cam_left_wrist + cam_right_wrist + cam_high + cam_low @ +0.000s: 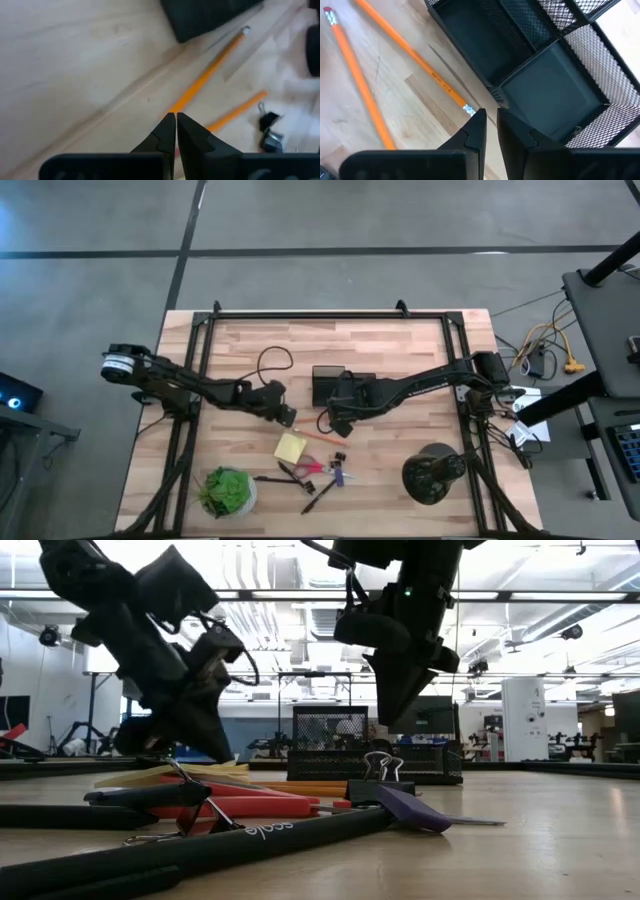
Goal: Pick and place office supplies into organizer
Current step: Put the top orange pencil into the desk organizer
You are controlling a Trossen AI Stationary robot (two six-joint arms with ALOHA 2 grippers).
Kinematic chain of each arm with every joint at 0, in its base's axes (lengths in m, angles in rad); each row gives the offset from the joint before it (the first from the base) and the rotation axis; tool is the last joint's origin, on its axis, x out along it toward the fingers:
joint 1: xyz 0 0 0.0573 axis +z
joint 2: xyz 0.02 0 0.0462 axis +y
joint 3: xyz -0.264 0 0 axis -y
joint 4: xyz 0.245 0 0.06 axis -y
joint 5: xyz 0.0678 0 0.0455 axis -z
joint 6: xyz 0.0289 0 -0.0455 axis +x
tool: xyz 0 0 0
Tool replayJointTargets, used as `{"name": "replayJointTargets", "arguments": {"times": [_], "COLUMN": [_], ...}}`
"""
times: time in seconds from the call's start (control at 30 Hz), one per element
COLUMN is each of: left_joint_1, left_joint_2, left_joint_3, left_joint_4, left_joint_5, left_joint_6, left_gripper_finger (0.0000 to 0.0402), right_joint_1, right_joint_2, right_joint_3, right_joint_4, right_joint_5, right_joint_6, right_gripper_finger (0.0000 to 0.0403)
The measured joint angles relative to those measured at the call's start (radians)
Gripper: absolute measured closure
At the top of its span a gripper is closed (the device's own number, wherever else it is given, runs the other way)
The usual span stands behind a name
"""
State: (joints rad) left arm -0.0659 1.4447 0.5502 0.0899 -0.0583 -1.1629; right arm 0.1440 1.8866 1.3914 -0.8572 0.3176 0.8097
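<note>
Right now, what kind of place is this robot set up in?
Probably a robotics lab or workshop: a butcher-block table framed in black metal, bare concrete floor, exposed ceiling ducts and equipment stands beyond the table.

A robotics lab: the wooden table (400,350) stands on a grey concrete floor (90,280), with cables (545,345), ceiling light strips (560,595) and equipment stands (95,710) behind

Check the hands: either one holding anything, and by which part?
Nothing held. The left hand is shut on air above the pencils; the right hand is nearly closed and empty, beside the organizer.
</note>
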Motion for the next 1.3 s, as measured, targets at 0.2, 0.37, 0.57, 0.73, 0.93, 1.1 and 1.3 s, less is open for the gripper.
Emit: {"name": "replayJointTargets", "arguments": {"times": [0.2,0.37,0.57,0.73,0.93,1.1,1.3], "left_joint_1": [-0.004,-0.006,-0.006,-0.006,-0.006,-0.007,-0.008], "left_joint_2": [0.069,0.105,0.126,0.135,0.137,0.137,0.137], "left_joint_3": [0.02,0.051,0.062,0.063,0.064,0.063,0.06], "left_joint_4": [-0.03,-0.02,-0.019,-0.013,-0.015,-0.018,-0.02], "left_joint_5": [0.048,0.048,0.049,0.05,0.051,0.048,0.03], "left_joint_6": [-0.036,-0.036,-0.035,-0.035,-0.031,-0.025,-0.003], "left_gripper_finger": [0.0401,0.0402,0.0402,0.0402,0.0402,0.0402,0.0402], "right_joint_1": [0.0,0.0,0.0,0.0,0.014,0.054,0.058], "right_joint_2": [0.0,0.0,0.0,-0.002,-0.006,-0.029,-0.037], "right_joint_3": [0.0,-0.002,-0.002,-0.002,-0.002,-0.002,-0.013], "right_joint_4": [0.0,0.0,-0.002,-0.044,-0.116,-0.089,-0.06], "right_joint_5": [0.0,0.0,0.0,0.0,0.0,-0.003,-0.012], "right_joint_6": [-0.001,-0.005,-0.022,-0.063,-0.223,-0.429,-0.59], "right_gripper_finger": [0.0364,0.0364,0.0364,0.0364,0.0361,0.0332,0.0276]}}
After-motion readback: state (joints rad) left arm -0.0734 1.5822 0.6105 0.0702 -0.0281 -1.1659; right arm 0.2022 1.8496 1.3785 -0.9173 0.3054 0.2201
